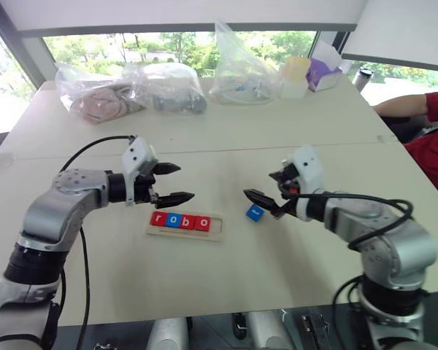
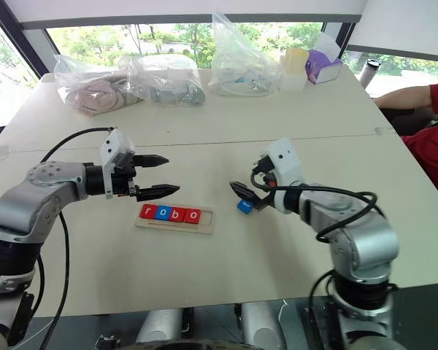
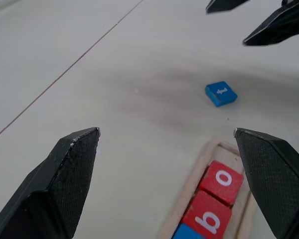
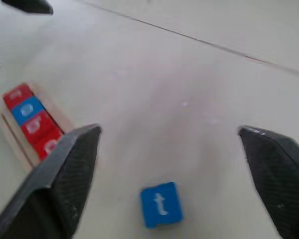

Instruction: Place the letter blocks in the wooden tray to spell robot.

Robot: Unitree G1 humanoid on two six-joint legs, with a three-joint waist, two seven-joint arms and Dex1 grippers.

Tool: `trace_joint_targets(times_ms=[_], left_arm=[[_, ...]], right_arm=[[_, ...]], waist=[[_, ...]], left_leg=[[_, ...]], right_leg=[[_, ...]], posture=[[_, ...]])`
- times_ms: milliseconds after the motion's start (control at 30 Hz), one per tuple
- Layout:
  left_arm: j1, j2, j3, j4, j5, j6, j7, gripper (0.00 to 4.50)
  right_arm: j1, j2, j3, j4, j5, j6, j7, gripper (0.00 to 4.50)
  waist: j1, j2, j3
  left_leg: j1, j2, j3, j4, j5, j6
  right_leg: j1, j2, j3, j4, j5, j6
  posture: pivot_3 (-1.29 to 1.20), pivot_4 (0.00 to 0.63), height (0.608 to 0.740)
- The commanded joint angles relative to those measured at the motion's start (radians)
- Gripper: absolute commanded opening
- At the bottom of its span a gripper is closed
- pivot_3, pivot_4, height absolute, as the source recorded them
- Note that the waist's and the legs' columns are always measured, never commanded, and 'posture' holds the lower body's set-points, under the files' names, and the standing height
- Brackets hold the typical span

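Holding 4 letter blocks (image 1: 180, 221), wooden tray (image 1: 216, 226) keeps 1 end bare.

Four letter blocks (image 1: 180, 220) sit in a row in the wooden tray (image 1: 216, 231) on the table (image 1: 204, 284), and the last block (image 1: 255, 213) lies on the table just right of it

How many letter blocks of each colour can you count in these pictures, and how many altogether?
Red letter blocks: 3, r, b and o, all in the wooden tray.
Blue letter blocks: 2, an o in the tray and the t lying on the table outside the tray.
Total: 5
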Motion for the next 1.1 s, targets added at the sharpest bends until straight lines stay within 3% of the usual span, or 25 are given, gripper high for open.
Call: trace_joint_targets(times_ms=[33, 167, 333, 800, 967, 1100], left_arm=[[-0.002, 0.020, 0.024, -0.028, -0.008, -0.011, -0.011, 4.50], [0.010, 0.033, 0.015, -0.044, -0.001, -0.013, -0.014, 4.50], [0.032, 0.032, 0.029, -0.075, -0.015, 0.002, 0.005, 4.50], [0.066, 0.035, 0.052, -0.119, -0.025, 0.026, 0.042, 4.50], [0.084, 0.034, 0.054, -0.136, -0.032, 0.029, 0.060, 4.50], [0.092, 0.031, 0.053, -0.146, -0.036, 0.033, 0.074, 4.50]], right_arm=[[0.013, -0.164, 0.042, 0.164, -0.063, -0.386, 0.235, 4.48], [-0.022, -0.251, 0.170, 0.484, -0.199, -0.841, 0.418, 4.48], [-0.114, -0.196, 0.283, 0.735, -0.287, -1.146, 0.516, 4.48], [-0.362, -0.002, 0.395, 1.206, -0.379, -1.443, 0.663, 4.48], [-0.419, 0.066, 0.411, 1.332, -0.422, -1.512, 0.642, 4.48], [-0.453, 0.097, 0.404, 1.398, -0.444, -1.548, 0.626, 4.48]], waist=[[-0.002, -0.001, 0.000], [-0.009, -0.001, 0.000], [-0.026, -0.001, 0.000], [-0.025, -0.001, 0.001], [-0.029, -0.001, 0.000], [-0.028, -0.001, 0.001]], left_leg=[[0.000, 0.000, 0.000, 0.000, 0.000, 0.000], [0.002, 0.000, 0.001, 0.000, 0.000, 0.000], [0.002, 0.000, 0.001, 0.001, 0.000, 0.000], [0.002, 0.000, 0.001, 0.003, 0.000, 0.000], [0.004, 0.001, 0.001, 0.002, 0.000, 0.000], [0.014, 0.001, 0.001, 0.001, 0.000, 0.000]], right_leg=[[0.000, 0.000, 0.000, 0.000, 0.000, 0.000], [0.001, 0.000, 0.001, 0.000, 0.000, 0.000], [0.001, 0.000, 0.001, 0.001, 0.000, 0.000], [0.002, 0.000, 0.002, 0.002, 0.002, -0.002], [0.003, 0.001, 0.002, 0.002, 0.004, -0.002], [0.013, 0.001, 0.002, 0.002, 0.002, -0.003]], posture=[[0.00, 0.150, 0.740], [0.00, 0.150, 0.740], [0.00, 0.150, 0.740], [0.00, 0.150, 0.740], [0.00, 0.150, 0.740], [0.00, 0.150, 0.740]])
